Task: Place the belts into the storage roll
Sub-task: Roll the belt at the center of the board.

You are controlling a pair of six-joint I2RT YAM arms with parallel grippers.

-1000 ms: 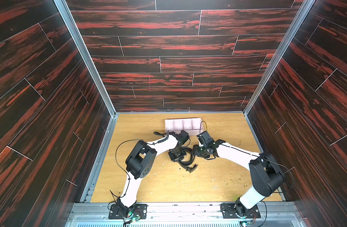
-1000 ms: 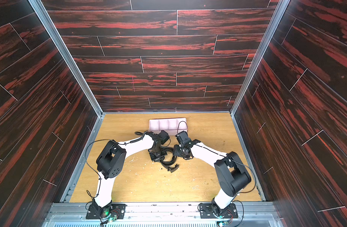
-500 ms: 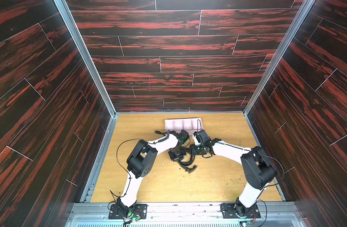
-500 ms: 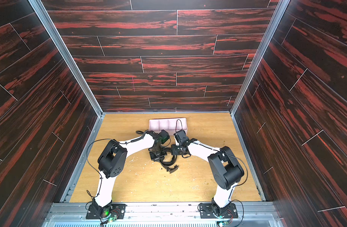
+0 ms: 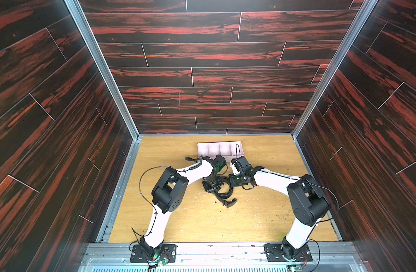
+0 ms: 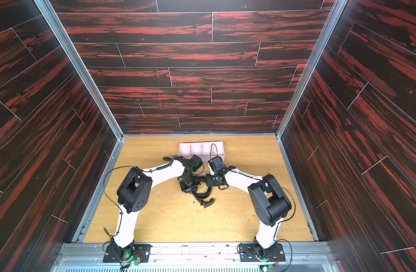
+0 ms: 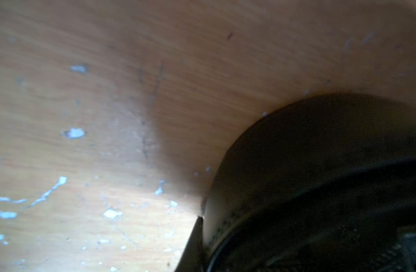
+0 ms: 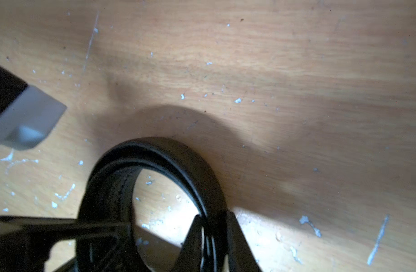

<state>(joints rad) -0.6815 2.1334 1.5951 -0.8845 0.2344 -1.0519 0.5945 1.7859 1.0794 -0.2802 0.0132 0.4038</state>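
Dark wood-effect panelling (image 5: 202,70) streaked with red closes in three sides of a pale wooden desk (image 5: 202,223), which is scuffed with white flecks.

Right gripper (image 8: 214,219): the right wrist view shows one finger inside and one outside the wall of a coiled black belt (image 8: 178,160). They are drawing together on two or three stacked turns of the strap. I record this as closing on the belt.

Left gripper (image 5: 212,188): it is down on the opposite side of the same coil. The left wrist view is blurred and shows mostly bare desk, with the dark curve of the strap at the lower right. These fingers are most likely clamped on the strap.

Belt: it lies near the middle of the desk, loosely wound and standing on its edge. A loose end (image 5: 228,202) trails toward the near edge. Whether that end carries the buckle is too small to tell.

Storage tray (image 5: 214,149): pale pink with thin dividers, it sits by the far edge at about mid-width. The compartments in view appear empty. The belt is on its near side, apart from it, so no part of the strap is stowed yet.

Handling assessment: the strap looks light and pliable. Its smooth, leather-like face is probably somewhat slippery, and the coil is likely to spring open if slackened. In my judgement the soundest hold is across the coil wall, pinching all the turns together. Gripping a single layer or the free end would probably let the coil unwind. The trailing end may catch on a divider when the coil is lowered.
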